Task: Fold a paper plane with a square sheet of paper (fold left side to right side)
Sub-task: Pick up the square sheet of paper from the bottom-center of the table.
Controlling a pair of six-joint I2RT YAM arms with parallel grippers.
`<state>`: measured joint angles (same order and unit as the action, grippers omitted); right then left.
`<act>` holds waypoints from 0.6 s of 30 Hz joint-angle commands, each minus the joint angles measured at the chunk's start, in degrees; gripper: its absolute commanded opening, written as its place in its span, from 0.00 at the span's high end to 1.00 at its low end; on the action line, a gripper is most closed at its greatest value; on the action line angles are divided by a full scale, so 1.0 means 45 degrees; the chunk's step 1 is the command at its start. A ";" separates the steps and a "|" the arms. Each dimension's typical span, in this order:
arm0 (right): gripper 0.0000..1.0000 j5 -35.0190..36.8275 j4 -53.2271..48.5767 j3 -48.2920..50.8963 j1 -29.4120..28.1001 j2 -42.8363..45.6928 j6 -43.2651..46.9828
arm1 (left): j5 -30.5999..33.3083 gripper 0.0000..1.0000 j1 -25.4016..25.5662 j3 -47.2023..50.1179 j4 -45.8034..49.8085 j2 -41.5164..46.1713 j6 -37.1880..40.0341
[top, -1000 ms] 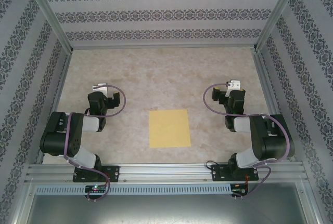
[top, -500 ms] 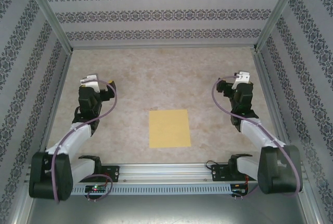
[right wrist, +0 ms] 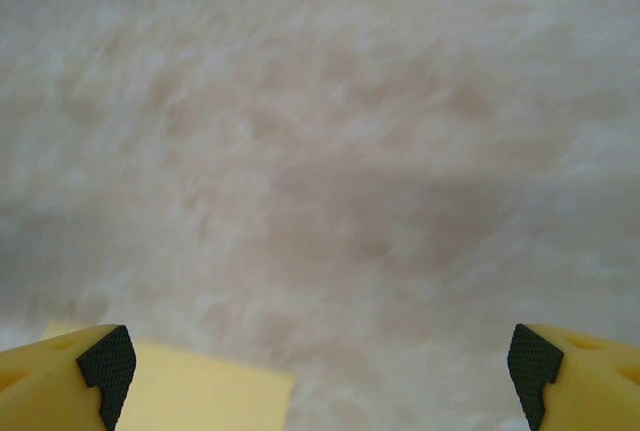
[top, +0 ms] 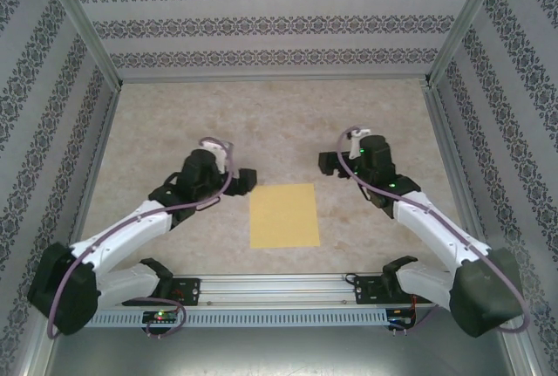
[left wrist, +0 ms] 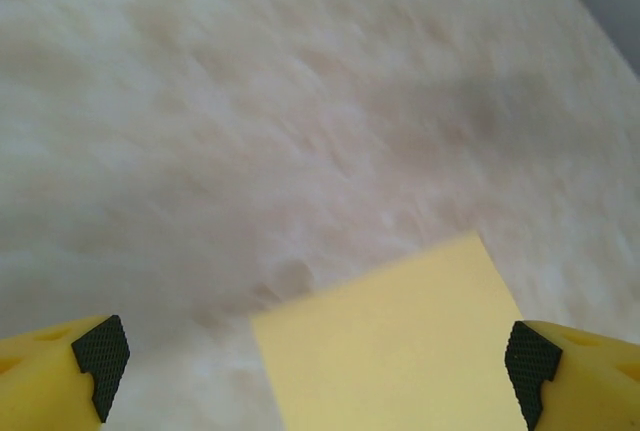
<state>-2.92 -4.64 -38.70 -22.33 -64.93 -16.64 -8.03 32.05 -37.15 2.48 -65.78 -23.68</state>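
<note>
The square sheet of paper [top: 282, 215] is plain yellow and lies flat and uncreased on the beige table, near the front middle. No paper plane is in view. My left gripper [top: 246, 181] hovers just off the sheet's far left corner, open and holding nothing. In the left wrist view the sheet [left wrist: 400, 351] lies below and between the yellow fingers [left wrist: 100, 353], whose gripper [left wrist: 315, 371] stands wide. My right gripper [top: 329, 165] is open beyond the far right corner, apart from the paper. The right wrist view has the sheet's corner [right wrist: 190, 393] low at the left beside that gripper [right wrist: 318, 376].
Patterned walls [top: 279, 23] with aluminium posts enclose the table on the left, right and back. An aluminium rail [top: 279, 289] with both arm bases runs along the near edge. Bare beige tabletop [top: 279, 123] stretches behind the sheet.
Both arms have swung inward from the table's sides toward the sheet's far corners. The sheet has not moved. Both grippers stay open.
</note>
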 commanded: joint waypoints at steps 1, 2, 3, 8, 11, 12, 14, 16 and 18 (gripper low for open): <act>0.02 -0.0138 -0.1767 -0.0465 -0.0986 -0.0967 -0.0562 | -0.1208 0.04 0.1042 -0.0600 0.1242 -0.1044 -0.0607; 0.02 -0.0043 -0.1845 -0.0516 -0.1214 -0.1223 -0.0640 | -0.1425 0.05 0.1345 -0.0768 0.1358 -0.1369 -0.0619; 0.02 0.0073 -0.1926 -0.0575 -0.1400 -0.1470 -0.0711 | -0.1621 0.06 0.1544 -0.0913 0.1477 -0.1631 -0.0617; 0.02 0.0185 -0.2362 -0.1132 -0.2187 -0.2837 -0.0838 | -0.2930 0.10 0.2328 -0.1150 0.1605 -0.2861 -0.0909; 0.02 0.0258 -0.2595 -0.1469 -0.2597 -0.3648 -0.0921 | -0.3113 0.12 0.2684 -0.1206 0.1804 -0.3505 -0.1003; 0.02 0.0296 -0.2658 -0.1547 -0.2709 -0.3888 -0.0930 | -0.3162 0.13 0.2780 -0.1201 0.1790 -0.3665 -0.1037; 0.02 0.0384 -0.2728 -0.1758 -0.2982 -0.4393 -0.0998 | -0.3203 0.15 0.2941 -0.1192 0.1816 -0.3978 -0.1104; 0.02 0.0498 -0.2709 -0.1874 -0.3160 -0.4763 -0.1135 | -0.3078 0.17 0.3069 -0.1151 0.1946 -0.4163 -0.1115; 0.02 0.0551 -0.2643 -0.1961 -0.3253 -0.5112 -0.1272 | -0.2866 0.19 0.3130 -0.1030 0.2037 -0.4240 -0.1141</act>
<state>-2.26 -15.22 -45.91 -36.25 -85.95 -20.53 -20.86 45.08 -41.28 9.10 -84.51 -27.68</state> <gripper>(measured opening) 0.977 0.822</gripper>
